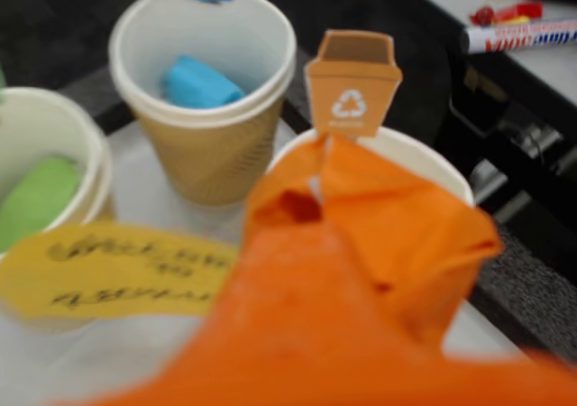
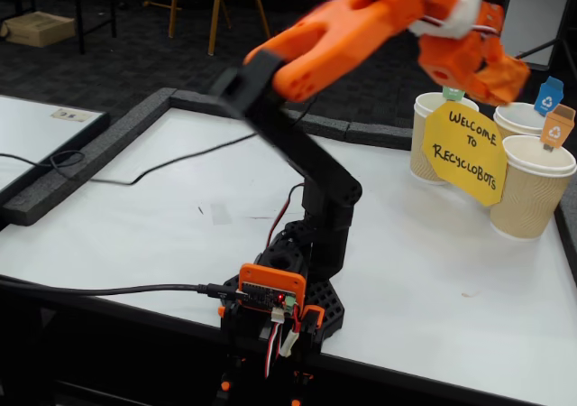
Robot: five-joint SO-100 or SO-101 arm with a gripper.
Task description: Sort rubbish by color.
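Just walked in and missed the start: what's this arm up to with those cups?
The orange arm is reaching over three paper cups. Its pincer hangs above the orange-tagged cup, apparently carrying orange material; the wrist view is too blurred to be sure. A blue wad already lies in the blue-tagged cup, something green in the third.

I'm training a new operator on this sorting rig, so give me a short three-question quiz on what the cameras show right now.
1. True or false: in the wrist view, the blue-tagged cup holds a blue wad.
2. In the wrist view, the tool partly hides the nearest cup. What colour is that cup's tag? A green, B orange, C blue.
3. Fill in the blank: the yellow sign in the fixed view reads "Welcome to ____".

Key: 1 true; 2 B; 3 Recyclobots.
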